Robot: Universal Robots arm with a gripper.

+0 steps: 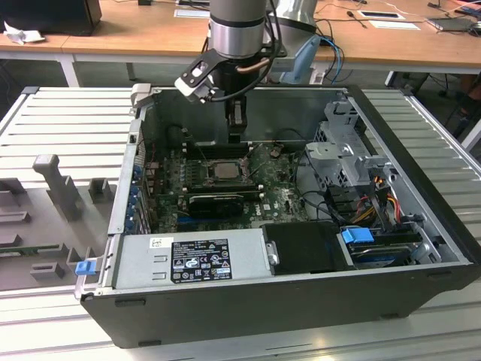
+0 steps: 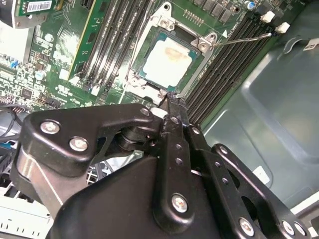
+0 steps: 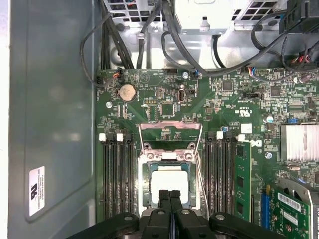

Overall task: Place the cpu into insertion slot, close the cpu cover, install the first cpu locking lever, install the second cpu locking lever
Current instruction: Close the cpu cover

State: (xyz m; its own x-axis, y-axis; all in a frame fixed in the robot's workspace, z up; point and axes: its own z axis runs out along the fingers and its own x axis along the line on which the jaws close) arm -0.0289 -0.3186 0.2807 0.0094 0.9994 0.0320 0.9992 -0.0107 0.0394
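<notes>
The cpu (image 3: 169, 180), a pale square chip, lies flat in the insertion slot (image 3: 145, 172) on the green motherboard (image 3: 164, 97); it also shows in the second wrist view (image 2: 167, 57) and the exterior view (image 1: 223, 171). The cpu cover (image 3: 170, 125), a thin metal frame with a window, stands flipped open beyond the socket. A thin wire locking lever (image 2: 244, 38) sticks out free beside the socket. My gripper (image 3: 169, 193) hangs just above the chip's near edge, its black fingers pressed together with nothing between them, as also seen in the second wrist view (image 2: 172, 96) and the exterior view (image 1: 238, 140).
Memory slots (image 3: 117, 174) flank the socket on both sides. An upright memory module (image 1: 214, 201) sits in front of it, and the power supply (image 1: 192, 259) lies along the case's near wall. Cable bundles (image 3: 164, 30) and a drive cage (image 1: 342, 150) crowd the exterior view's right.
</notes>
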